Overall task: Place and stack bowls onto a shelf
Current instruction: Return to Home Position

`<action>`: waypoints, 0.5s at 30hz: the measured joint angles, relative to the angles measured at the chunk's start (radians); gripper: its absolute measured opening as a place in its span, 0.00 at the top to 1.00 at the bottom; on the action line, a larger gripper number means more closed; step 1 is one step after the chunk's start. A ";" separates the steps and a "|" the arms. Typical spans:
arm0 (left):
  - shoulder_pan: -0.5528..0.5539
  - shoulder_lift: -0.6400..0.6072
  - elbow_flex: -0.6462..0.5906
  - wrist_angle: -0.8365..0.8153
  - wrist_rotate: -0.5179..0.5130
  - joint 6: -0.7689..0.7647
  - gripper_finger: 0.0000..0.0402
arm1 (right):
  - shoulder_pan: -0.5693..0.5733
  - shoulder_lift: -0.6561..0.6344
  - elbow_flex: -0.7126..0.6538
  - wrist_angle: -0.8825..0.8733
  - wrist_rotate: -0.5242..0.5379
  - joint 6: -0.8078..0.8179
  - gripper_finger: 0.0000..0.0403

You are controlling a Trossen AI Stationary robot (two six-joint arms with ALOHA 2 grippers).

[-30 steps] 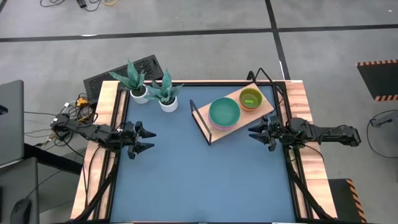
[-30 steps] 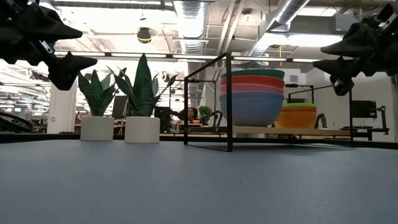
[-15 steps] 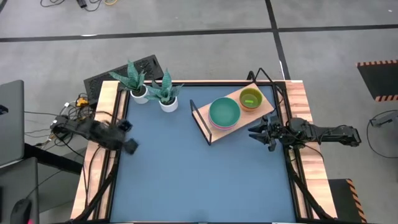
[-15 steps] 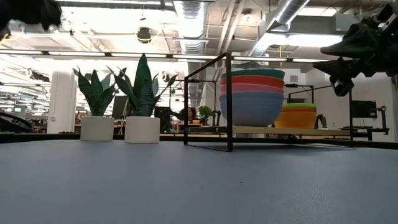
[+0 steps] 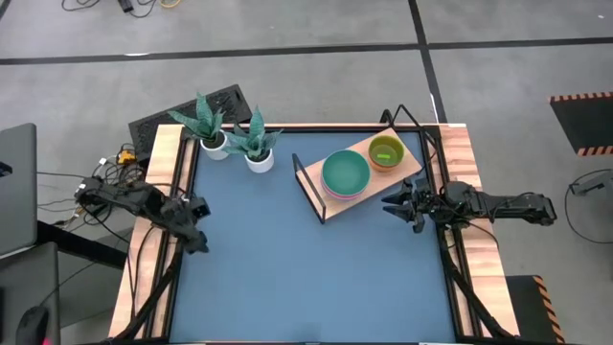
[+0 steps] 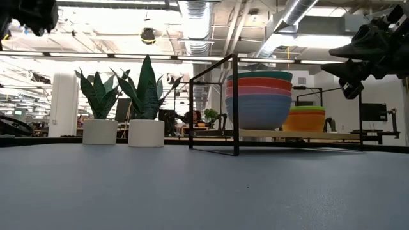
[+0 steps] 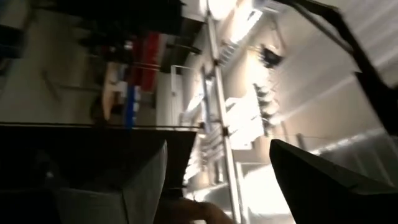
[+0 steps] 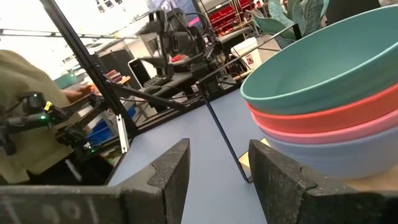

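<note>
The light-wood shelf (image 5: 410,171) on its black wire frame stands at the table's far right. On it sits a stack of larger bowls with the dark green one on top (image 5: 345,172), coral-red, pink and blue below (image 6: 258,102). Beside it is a stack of small bowls with lime green on top (image 5: 386,151). My right gripper (image 5: 396,211) hovers open and empty just near of the shelf, level with the large stack (image 8: 336,93). My left gripper (image 5: 198,240) is open and empty at the table's left edge.
Two white pots with spiky green plants (image 5: 206,125) (image 5: 254,146) stand at the far left of the blue table top (image 5: 287,278). Wooden rails run along the left and right sides.
My left gripper has drawn back toward the table's left edge and rolled over on its side; in the low view it has risen nearly out of the picture. My right gripper has kept still. The bowls have not moved.
</note>
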 joint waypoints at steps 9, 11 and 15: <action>0.000 0.002 0.000 -0.366 0.004 0.095 0.33 | 0.000 0.000 0.000 0.000 0.000 0.000 0.53; 0.000 0.001 0.000 -0.463 0.003 0.106 0.33 | 0.000 0.000 0.000 0.000 0.000 0.000 0.53; 0.000 0.004 0.014 -0.651 -0.012 0.128 0.33 | 0.000 0.000 0.000 0.001 0.000 0.000 0.53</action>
